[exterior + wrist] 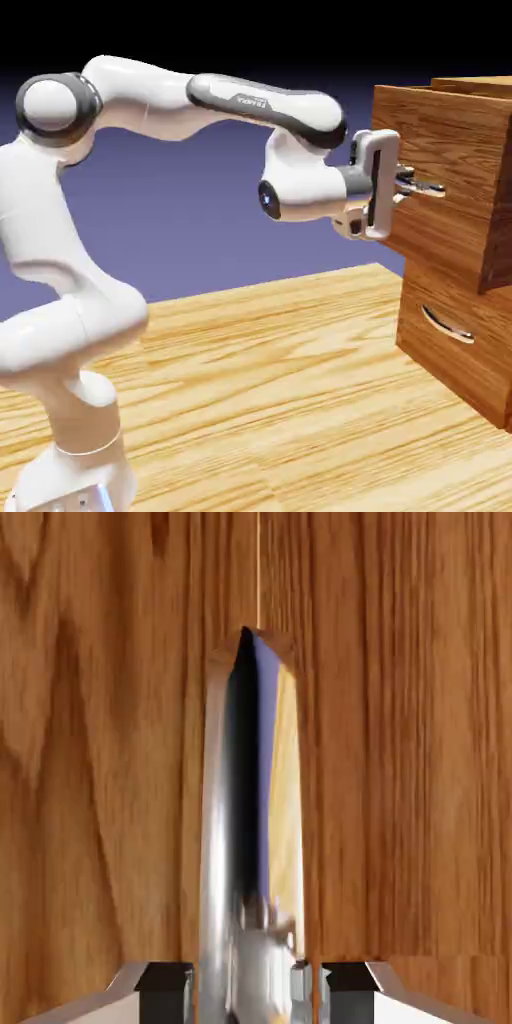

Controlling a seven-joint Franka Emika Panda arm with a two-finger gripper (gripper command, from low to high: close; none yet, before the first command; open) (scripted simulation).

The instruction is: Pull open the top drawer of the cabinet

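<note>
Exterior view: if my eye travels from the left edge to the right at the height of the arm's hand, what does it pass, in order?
White arm → fingers closed on the silver handle → top drawer, pulled out of the cabinet.

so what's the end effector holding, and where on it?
The end effector is shut on the top drawer's silver handle, gripping the bar itself; the drawer already stands out.

The cabinet [455, 330] stands on the bench [280, 400] at three o'clock; its top drawer [445, 170] juts out above the lower drawer [450, 340], gripper [408, 186] at its front.
</note>
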